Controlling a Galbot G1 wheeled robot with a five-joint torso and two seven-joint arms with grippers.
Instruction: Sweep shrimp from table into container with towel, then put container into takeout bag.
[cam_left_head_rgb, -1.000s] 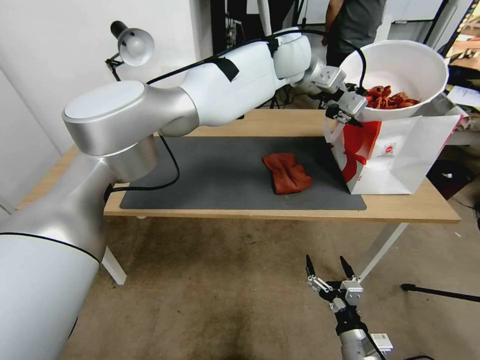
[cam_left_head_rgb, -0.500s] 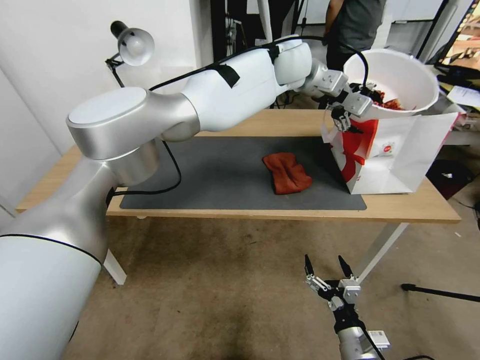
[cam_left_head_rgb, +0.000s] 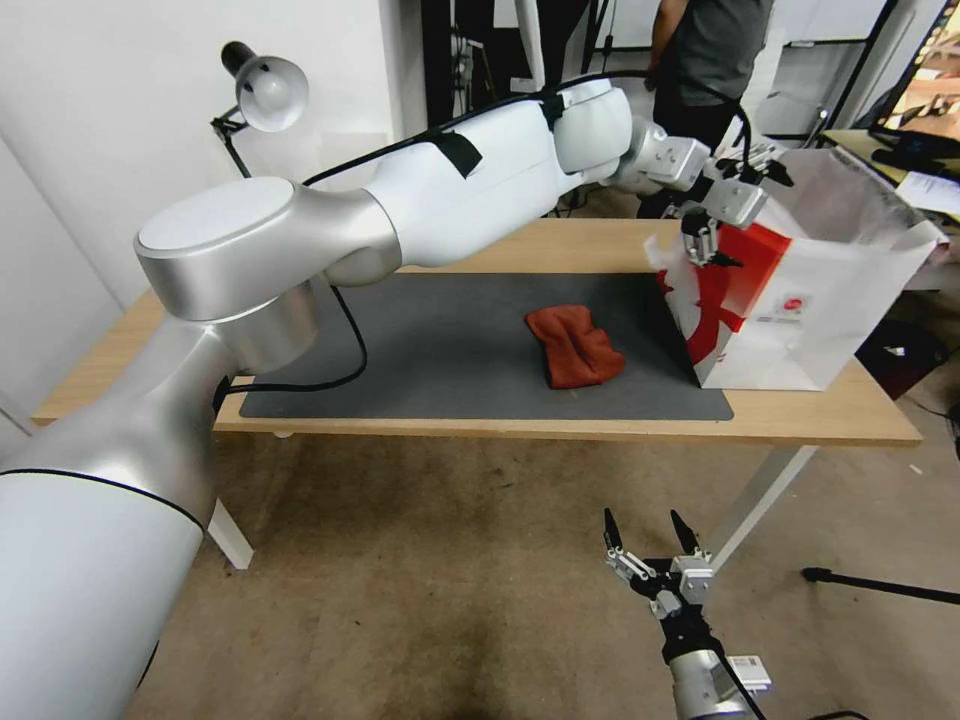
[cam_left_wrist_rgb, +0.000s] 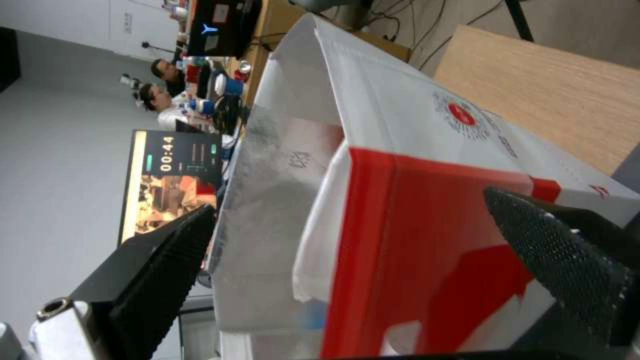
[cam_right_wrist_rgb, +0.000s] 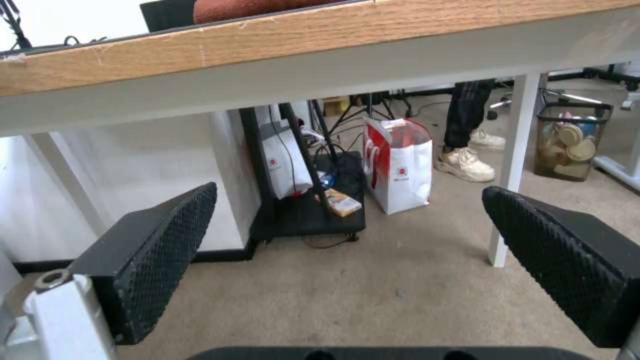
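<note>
Since a second ago the container has dropped out of sight into the takeout bag; left end effector now sits at the bag's open top, fingers spread wide, nothing between them. Bag stands upright at the right end of the tabletop, white with red graphic and small round logo. Towel lies crumpled on the grey mat, just left of the bag. Right end effector hangs open below the tabletop edge, above carpet.

Glossy white-and-silver arm, black cable, black textured gripper fingers
</note>
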